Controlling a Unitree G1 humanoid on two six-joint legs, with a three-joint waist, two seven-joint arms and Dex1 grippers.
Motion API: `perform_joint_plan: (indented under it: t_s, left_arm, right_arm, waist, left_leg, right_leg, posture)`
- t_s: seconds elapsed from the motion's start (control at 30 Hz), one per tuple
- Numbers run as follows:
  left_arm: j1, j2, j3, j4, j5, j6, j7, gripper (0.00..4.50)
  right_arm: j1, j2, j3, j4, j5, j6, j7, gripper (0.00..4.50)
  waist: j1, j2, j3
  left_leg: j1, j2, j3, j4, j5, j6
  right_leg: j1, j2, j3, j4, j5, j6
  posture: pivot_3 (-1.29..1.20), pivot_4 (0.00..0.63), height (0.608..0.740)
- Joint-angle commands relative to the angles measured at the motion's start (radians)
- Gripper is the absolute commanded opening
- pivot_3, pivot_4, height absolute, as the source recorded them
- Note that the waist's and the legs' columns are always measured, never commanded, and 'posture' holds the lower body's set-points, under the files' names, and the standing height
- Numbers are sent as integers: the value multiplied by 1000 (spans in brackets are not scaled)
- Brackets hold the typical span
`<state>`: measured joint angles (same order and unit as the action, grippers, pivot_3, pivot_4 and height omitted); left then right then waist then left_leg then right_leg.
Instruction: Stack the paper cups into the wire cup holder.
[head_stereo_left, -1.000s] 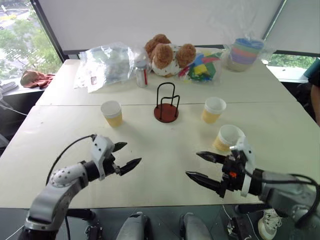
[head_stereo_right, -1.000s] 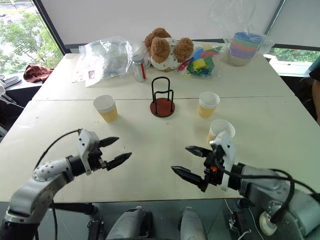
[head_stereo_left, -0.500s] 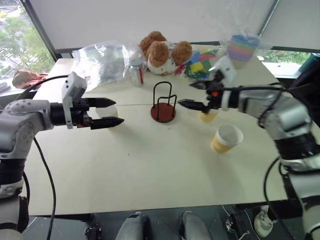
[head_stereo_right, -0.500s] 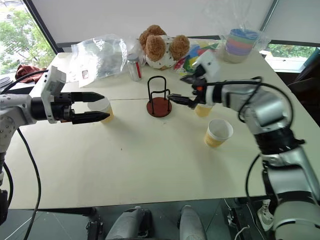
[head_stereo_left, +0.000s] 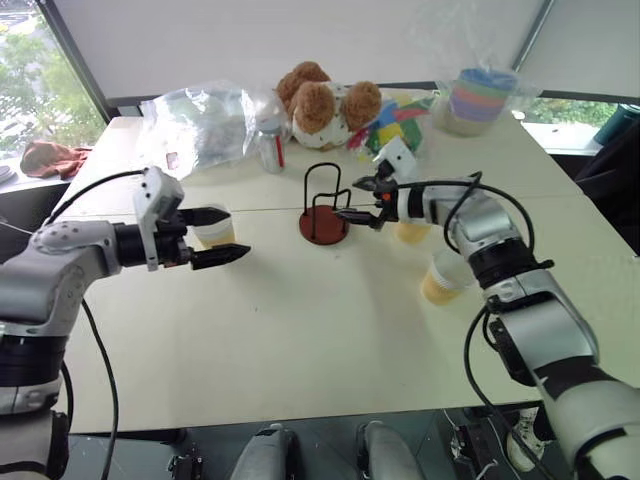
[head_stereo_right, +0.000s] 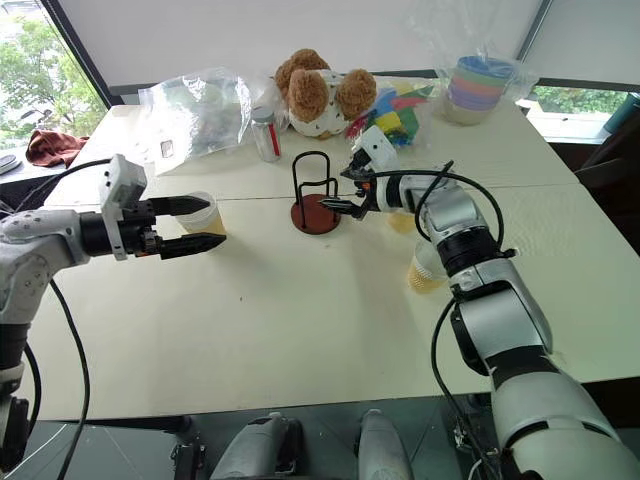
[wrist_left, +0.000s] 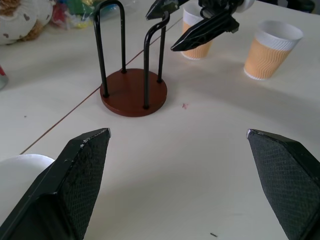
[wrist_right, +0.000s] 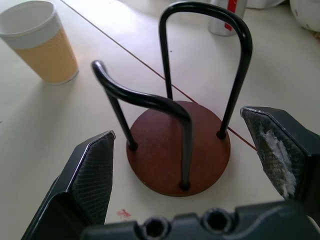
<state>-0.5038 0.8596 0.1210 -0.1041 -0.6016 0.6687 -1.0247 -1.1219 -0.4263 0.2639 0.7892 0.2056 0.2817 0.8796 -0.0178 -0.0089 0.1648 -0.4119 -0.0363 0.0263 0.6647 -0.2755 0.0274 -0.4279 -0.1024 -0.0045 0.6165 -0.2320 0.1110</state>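
- The wire cup holder (head_stereo_left: 324, 206) stood upright on the white table (head_stereo_left: 300, 330), near the seam between the two tabletops, with no cup in it.
- The right gripper (head_stereo_left: 352, 200) hung just beside the holder on its right, its two black fingers spread wide and holding nothing; in the right wrist view the holder's loops and red base sat between the fingers (wrist_right: 90, 180), apart from both.
- The left gripper (head_stereo_left: 225, 236) hovered over the table well to the left of the holder, fingers also spread wide and empty.
- Of the paper cups, the left cup (head_stereo_left: 212, 228) stood behind the left gripper's fingers, which crossed in front of it and hid part of its side; whether they touched it could not be told. In the left wrist view only a slice of its white rim (wrist_left: 20, 172) showed, cut off at the edge.
- The middle cup (head_stereo_left: 411, 233) was mostly covered by the right arm; only its yellow lower part showed in the head views.
- The third cup (head_stereo_left: 441, 279) stood nearer the table's right front, its rim partly hidden by the right forearm.
- At the far edge lay a clear plastic bag (head_stereo_left: 205, 125), a silver drink can, a plush bear (head_stereo_left: 325, 100), colourful items and a stack of pastel bowls (head_stereo_left: 478, 98) under film, its contents hard to make out.
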Motion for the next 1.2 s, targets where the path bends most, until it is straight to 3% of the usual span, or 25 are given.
perform_joint_plan:
  t_s: [0.03, 0.27, 0.43, 0.6, 0.73, 0.93, 1.1, 1.2]
  left_arm:
    - [-3, 6, 40, -39, -3, -17, 12, 4500]
    - [-9, 16, 40, -25, 17, -37, 7, 4500]
    - [-31, 18, 19, 8, 40, -56, -13, 4500]
    - [-61, 14, 0, 62, 70, -83, -42, 4500]
    - [-70, 7, -11, 78, 77, -88, -60, 4500]
    - [-78, 22, 13, 15, -23, 29, -102, 4500]
    - [-26, 128, 72, -127, -153, 170, -176, 4500]
    - [59, 215, 65, -202, -130, 163, -216, 4500]
  right_arm:
    - [-57, 24, -47, 38, -31, -54, -2, 3545]
    - [-67, 45, -63, 56, -82, -88, 30, 35]
    - [-54, 9, -38, -22, -135, -214, 115, 35]
    - [-34, -69, -37, -154, -125, -358, 307, 35]
    - [19, -112, -65, -342, -5, -253, 479, 35]
    - [139, -200, -24, -646, 106, -2, 649, 35]
    - [161, -193, -3, -625, 77, -11, 666, 35]
    - [160, -185, -1, -584, 63, -34, 669, 35]
  waist:
    - [-2, 0, 0]
    - [-3, 0, 0]
    - [-3, 1, 0]
    - [-2, 1, 1]
    - [-2, 1, 1]
    - [4, 1, 1]
    - [-3, 0, 2]
    - [-2, 0, 2]
  left_leg:
    - [0, 0, 0, 0, 0, 0]
    - [0, 0, 0, -1, 0, -1]
    - [0, 0, 0, -1, 0, -2]
    - [0, -1, 0, -1, 0, -2]
    - [0, 0, 0, -1, 0, -1]
    - [0, 0, 0, 0, -1, 0]
    - [0, 0, 0, 1, -2, 2]
    - [2, 0, 0, 1, -1, 1]
  right_leg:
    - [0, 0, 0, 0, 0, 0]
    - [-1, 0, 0, 1, 0, 0]
    - [-1, 0, 0, 1, 0, 0]
    - [-1, 0, -1, 1, 0, 0]
    - [-1, 0, -1, 1, 0, 0]
    - [-1, 0, -1, 2, 0, 0]
    - [-1, 0, -1, 3, 0, 0]
    - [-2, 0, 0, 2, 0, 0]
  posture:
    - [0, 150, 740]
    - [0, 150, 740]
    - [0, 150, 740]
    - [0, 150, 740]
    - [0, 150, 740]
    - [0, 150, 740]
    - [0, 150, 740]
    - [0, 150, 740]
